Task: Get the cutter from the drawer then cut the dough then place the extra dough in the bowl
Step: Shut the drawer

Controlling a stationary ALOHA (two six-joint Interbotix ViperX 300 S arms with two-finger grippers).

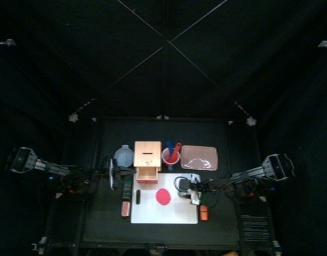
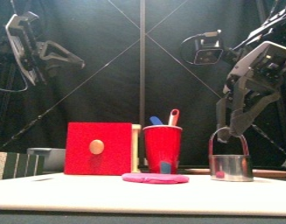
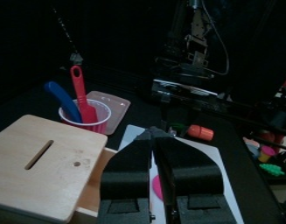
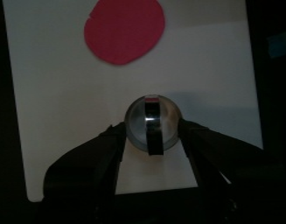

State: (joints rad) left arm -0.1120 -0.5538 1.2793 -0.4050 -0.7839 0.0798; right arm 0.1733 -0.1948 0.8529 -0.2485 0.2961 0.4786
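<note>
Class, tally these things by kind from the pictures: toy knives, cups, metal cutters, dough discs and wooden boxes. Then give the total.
toy knives: 2, a blue knife and a red knife
red cup: 1
metal cutter: 1
dough disc: 1
wooden box: 1
total: 6

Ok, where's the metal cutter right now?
In the front view the cutter stands right of the red dough, on the right side of the white board, its wire handle gripped by the right claw.

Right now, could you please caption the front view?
Right pincer holds the metal cutter by its handle, beside the pink dough disc.
</note>
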